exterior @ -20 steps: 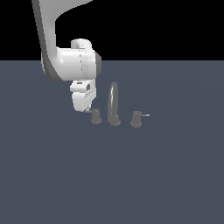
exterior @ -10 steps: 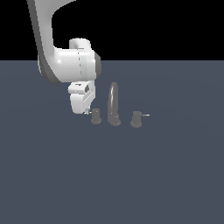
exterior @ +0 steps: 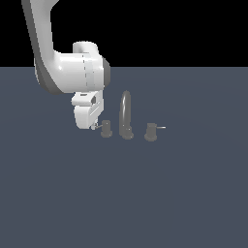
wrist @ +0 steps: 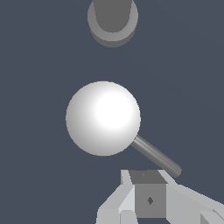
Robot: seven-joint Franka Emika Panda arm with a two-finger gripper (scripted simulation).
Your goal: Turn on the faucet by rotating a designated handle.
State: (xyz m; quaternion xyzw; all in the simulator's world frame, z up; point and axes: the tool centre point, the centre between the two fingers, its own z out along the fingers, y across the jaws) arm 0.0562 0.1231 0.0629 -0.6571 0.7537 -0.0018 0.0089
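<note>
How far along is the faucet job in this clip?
Approach looks done: the end effector sits low beside the handle, at its lever. In hand: pushing that lever round; the handle is already turning. Left: rotating the handle further. No water shows at the spout.

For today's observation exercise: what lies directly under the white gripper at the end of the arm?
Below the white gripper runs a thin dull-grey lever from the white-looking rounded knob. The gripper's fingers don't hide the lever's tip.
</note>
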